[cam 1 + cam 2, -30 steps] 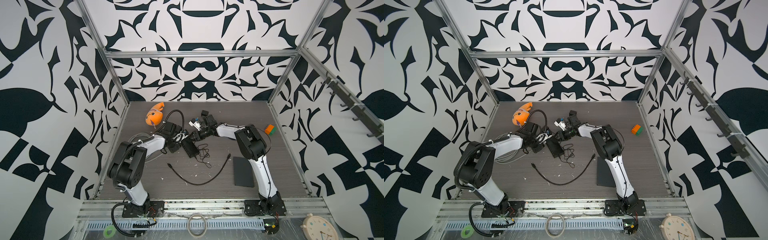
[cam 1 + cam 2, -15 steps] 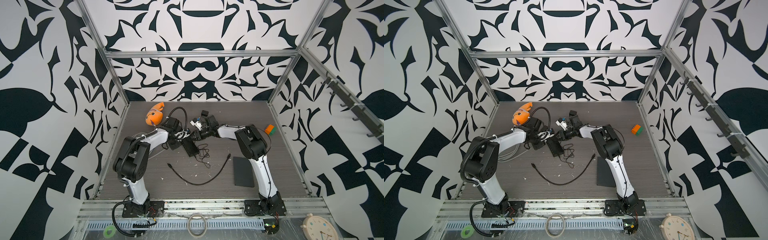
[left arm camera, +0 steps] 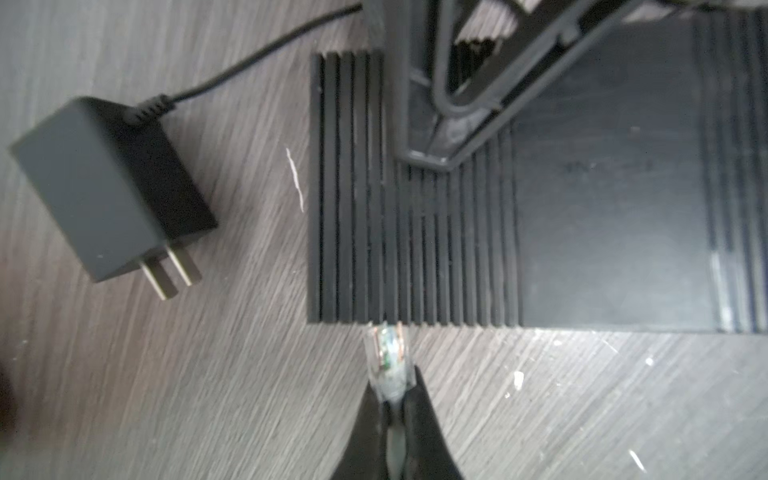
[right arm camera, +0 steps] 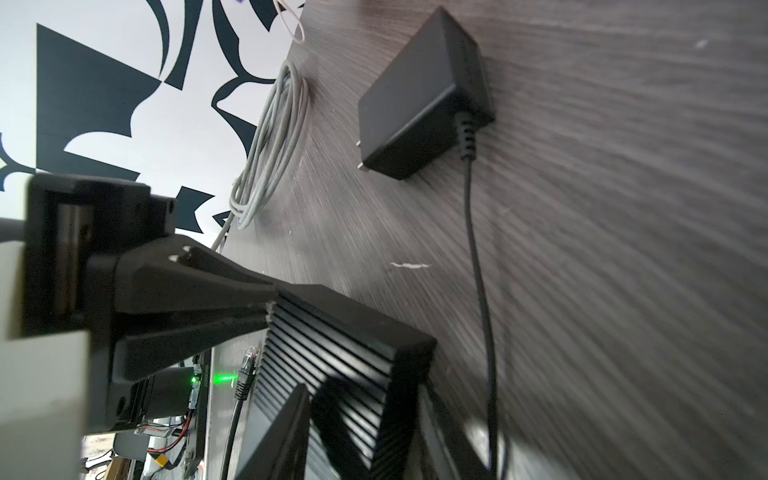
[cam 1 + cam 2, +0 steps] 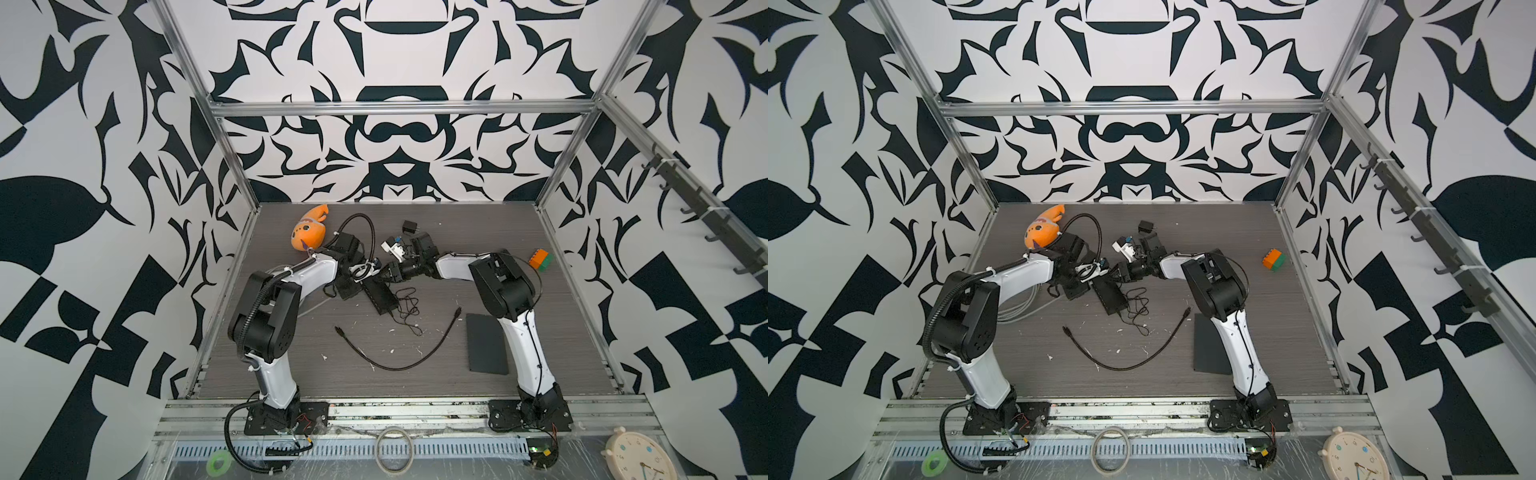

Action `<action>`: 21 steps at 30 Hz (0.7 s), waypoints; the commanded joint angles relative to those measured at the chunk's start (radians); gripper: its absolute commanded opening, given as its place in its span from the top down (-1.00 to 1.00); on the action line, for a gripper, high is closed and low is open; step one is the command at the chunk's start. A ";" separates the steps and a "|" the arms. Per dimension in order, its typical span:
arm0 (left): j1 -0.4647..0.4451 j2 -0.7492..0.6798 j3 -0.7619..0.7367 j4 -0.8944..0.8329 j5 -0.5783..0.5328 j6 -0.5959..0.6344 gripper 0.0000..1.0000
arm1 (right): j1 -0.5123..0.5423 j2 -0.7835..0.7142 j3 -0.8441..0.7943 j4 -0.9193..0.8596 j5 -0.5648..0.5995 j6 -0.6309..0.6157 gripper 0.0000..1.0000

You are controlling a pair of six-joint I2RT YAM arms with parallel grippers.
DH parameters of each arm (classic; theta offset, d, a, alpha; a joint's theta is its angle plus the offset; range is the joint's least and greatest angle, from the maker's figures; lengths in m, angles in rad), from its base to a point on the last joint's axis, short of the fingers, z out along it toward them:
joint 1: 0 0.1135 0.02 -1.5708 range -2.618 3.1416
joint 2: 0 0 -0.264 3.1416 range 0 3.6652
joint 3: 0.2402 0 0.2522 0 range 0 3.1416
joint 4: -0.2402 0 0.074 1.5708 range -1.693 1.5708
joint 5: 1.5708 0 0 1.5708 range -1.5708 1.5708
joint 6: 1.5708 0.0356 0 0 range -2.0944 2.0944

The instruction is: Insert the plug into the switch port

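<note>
plug (image 3: 388,361): clear connector, its nose against the side edge of the switch at the ribbed end. The port face is hidden, so whether it has gone in cannot be told.
left hand (image 3: 392,401): closed tight, fingertips pinching the rear of the plug from both sides.
switch (image 3: 602,216): black box lying flat on the table (image 3: 208,395), in the same spot as a second ago.
right hand (image 5: 395,272): at the ribbed end of the switch, one finger lying on its top. The jaws stand partly apart, and whether they clamp the switch cannot be told.
left arm (image 5: 307,274): since a second ago its elbow has lifted and swung inward. The wrist now sits further back, near the orange toy (image 5: 308,235).
right arm (image 5: 457,266): much as it was.
power adapter (image 3: 112,187): on the table beside the switch's ribbed end, apart from it.
black cable (image 5: 399,361): loose curve toward the front of the table, unmoved.
</note>
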 commanded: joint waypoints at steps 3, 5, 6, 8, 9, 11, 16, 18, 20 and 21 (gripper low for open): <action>-0.034 0.024 0.031 0.071 0.115 0.008 1.00 | 0.088 -0.007 -0.035 -0.003 -0.050 0.017 0.16; -0.035 0.031 0.036 0.067 0.114 0.006 1.00 | 0.091 -0.009 -0.036 0.003 -0.046 0.019 0.16; -0.033 0.033 0.032 0.076 0.110 0.001 1.00 | 0.090 -0.009 -0.040 0.006 -0.048 0.022 0.16; -0.033 0.036 0.031 0.075 0.116 0.003 1.00 | 0.092 -0.009 -0.043 0.016 -0.048 0.026 0.16; -0.033 0.037 0.034 0.073 0.117 0.002 1.00 | 0.093 -0.011 -0.047 0.021 -0.048 0.028 0.16; -0.032 0.040 0.040 0.055 0.116 0.002 1.00 | 0.094 -0.019 -0.056 0.035 -0.042 0.034 0.17; -0.033 0.041 0.047 0.024 0.109 0.005 1.00 | 0.096 -0.030 -0.068 0.062 -0.032 0.050 0.17; -0.033 0.038 0.039 0.029 0.107 0.004 1.00 | 0.097 -0.029 -0.070 0.079 -0.031 0.064 0.18; -0.031 0.038 0.035 0.038 0.096 -0.002 1.00 | 0.101 -0.027 -0.072 0.089 -0.031 0.071 0.18; -0.030 0.040 0.031 0.048 0.087 -0.007 1.00 | 0.102 -0.026 -0.071 0.091 -0.032 0.072 0.18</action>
